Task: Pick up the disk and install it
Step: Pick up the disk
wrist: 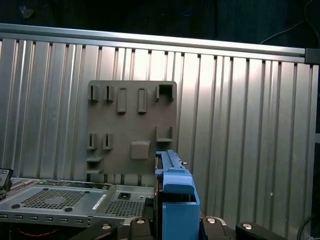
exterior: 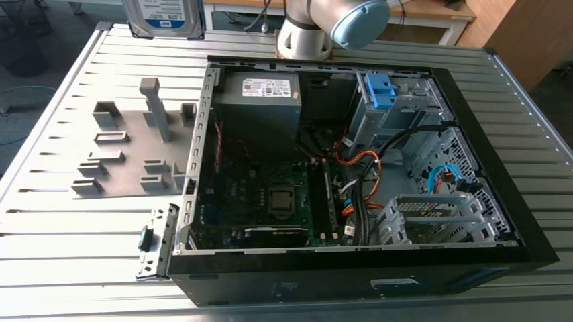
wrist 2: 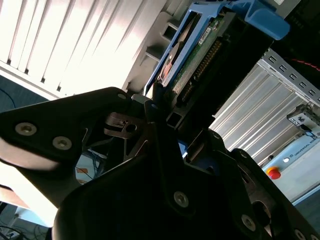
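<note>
Far left over the table (exterior: 63, 241), beyond the grey fixture plate (exterior: 134, 151), gripper (wrist 2: 167, 117) is holding the disk (exterior: 166, 17), jaws clamping its end.

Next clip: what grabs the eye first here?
The open computer case lying on the slatted metal table, its insides exposed, dominates the exterior view. At that view's top edge the disk hangs above the table; in the second wrist view the gripper is clamped on it.
</note>
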Tool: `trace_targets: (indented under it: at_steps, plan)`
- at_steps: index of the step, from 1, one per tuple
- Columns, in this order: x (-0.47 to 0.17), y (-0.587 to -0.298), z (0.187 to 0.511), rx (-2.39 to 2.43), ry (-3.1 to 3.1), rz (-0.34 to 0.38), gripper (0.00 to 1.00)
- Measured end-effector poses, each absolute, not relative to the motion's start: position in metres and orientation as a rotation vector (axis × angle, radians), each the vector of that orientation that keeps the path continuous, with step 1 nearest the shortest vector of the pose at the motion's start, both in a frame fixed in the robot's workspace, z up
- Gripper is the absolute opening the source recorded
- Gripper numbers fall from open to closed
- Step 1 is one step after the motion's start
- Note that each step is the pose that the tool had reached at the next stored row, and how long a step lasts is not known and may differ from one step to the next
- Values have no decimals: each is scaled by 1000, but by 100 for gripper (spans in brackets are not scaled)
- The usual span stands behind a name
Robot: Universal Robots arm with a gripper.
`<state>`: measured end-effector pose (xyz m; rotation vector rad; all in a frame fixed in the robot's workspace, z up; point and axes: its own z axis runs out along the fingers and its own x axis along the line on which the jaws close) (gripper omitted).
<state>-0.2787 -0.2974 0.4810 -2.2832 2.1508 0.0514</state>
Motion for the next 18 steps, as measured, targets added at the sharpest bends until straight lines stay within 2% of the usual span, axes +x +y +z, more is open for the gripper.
trace_targets:
  at_steps: [18]
  plan:
    - [-252, -297, 481, -2283, 2151, 51, 37]
